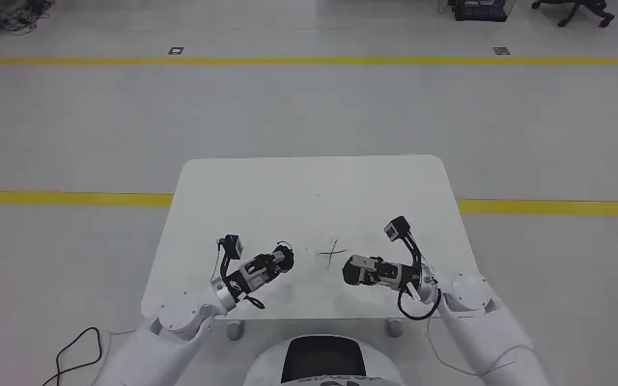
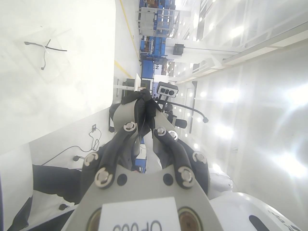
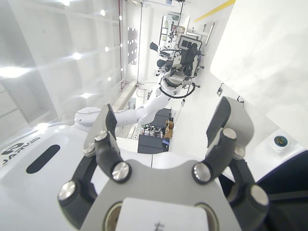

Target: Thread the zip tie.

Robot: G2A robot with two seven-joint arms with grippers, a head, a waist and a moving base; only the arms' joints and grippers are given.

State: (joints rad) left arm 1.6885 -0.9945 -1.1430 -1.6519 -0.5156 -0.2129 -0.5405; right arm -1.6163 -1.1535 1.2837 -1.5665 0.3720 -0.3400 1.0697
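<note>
Two thin black zip ties [image 1: 332, 253] lie crossed on the white table [image 1: 309, 188], between my two grippers. In the left wrist view they are the zip ties [image 2: 45, 48], off to one side of the gripper. My left gripper [image 1: 287, 256] hovers just left of them. It is shut [image 2: 144, 100], and a thin black strip, apparently another zip tie [image 2: 142, 123], runs between its fingers. My right gripper [image 1: 349, 271] sits just right of the crossed ties. In the right wrist view this gripper [image 3: 166, 114] is open, with nothing between its ribbed pads [image 3: 111, 118].
The table's near edge [image 1: 290, 317] runs close under both arms. The far half of the tabletop is bare. The other arm [image 3: 173, 73] shows ahead of the right gripper. Yellow floor lines [image 1: 77, 198] run past the table.
</note>
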